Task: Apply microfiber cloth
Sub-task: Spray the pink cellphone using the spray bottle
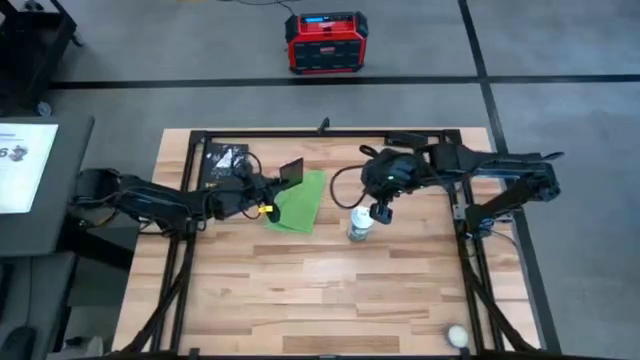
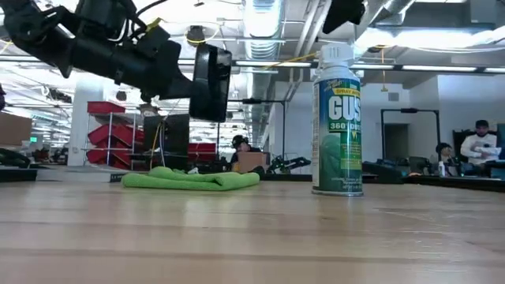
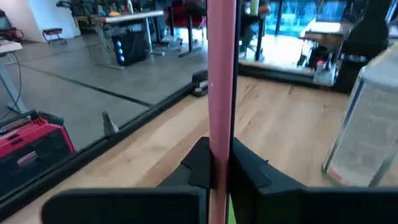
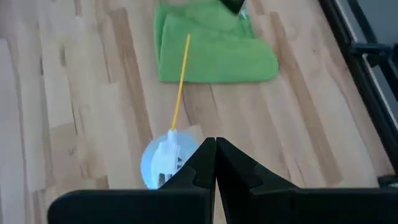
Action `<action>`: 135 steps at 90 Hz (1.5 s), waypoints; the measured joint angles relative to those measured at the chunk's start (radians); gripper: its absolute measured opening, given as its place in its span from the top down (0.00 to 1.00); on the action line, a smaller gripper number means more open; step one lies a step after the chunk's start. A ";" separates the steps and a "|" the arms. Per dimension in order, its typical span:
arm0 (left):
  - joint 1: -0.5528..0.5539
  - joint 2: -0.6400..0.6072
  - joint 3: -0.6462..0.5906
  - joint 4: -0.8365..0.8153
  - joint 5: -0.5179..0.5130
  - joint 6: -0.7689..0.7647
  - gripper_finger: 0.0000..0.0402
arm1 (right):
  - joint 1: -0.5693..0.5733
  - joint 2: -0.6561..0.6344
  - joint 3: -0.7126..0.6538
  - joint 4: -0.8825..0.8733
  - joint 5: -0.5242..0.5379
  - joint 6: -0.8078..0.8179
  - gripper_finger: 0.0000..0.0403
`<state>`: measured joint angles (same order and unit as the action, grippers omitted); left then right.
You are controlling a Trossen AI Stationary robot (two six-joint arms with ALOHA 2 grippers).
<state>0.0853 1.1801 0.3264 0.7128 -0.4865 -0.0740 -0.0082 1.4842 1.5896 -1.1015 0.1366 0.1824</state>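
cloth: microfiber cloth (image 1: 298, 203), lime green, folded, flat on the worktop (image 1: 330, 290), far-centre, left of the spray can (image 1: 360, 224) and apart from it
phone: dark slab (image 1: 291, 172) pinched on edge in the left tool (image 1: 262, 186), raised over the cloth's far-left part; low view shows it clear of the cloth
left tool: clamped on the phone; its wrist view shows both fingers (image 3: 199, 163) tight against the pinkish edge (image 3: 221, 81)
right tool: (image 1: 380, 214) just above and right of the can top; wrist view shows fingertips (image 4: 215, 155) pressed together, nothing between them
high view only: black book (image 1: 224, 164) at far-left of the worktop, small white ball (image 1: 456, 335) at the near-right edge, red box (image 1: 326, 43) on the floor beyond (also in left wrist view)
low view only: can label reads "GUS..." (image 2: 338, 110), cloth sits as a low folded stack (image 2: 191, 179)
right wrist only: yellow straw (image 4: 180, 84) running from the can nozzle toward the cloth
surface: light wood planks, black frame around the edges
room: open workshop, grey floor, red shelving, people seated at desks in the far background
count: 1 cloth, 1 phone, 1 can, 1 book, 1 ball, 2 arms
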 joint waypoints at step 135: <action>-0.235 -0.003 0.000 -0.004 -0.455 -0.033 0.98 | -0.005 0.149 0.137 -0.125 -0.110 0.028 1.00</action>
<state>-0.1501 1.1770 0.3264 0.7090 -0.9416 -0.1068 -0.0135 1.6327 1.7267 -1.2264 0.0265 0.2100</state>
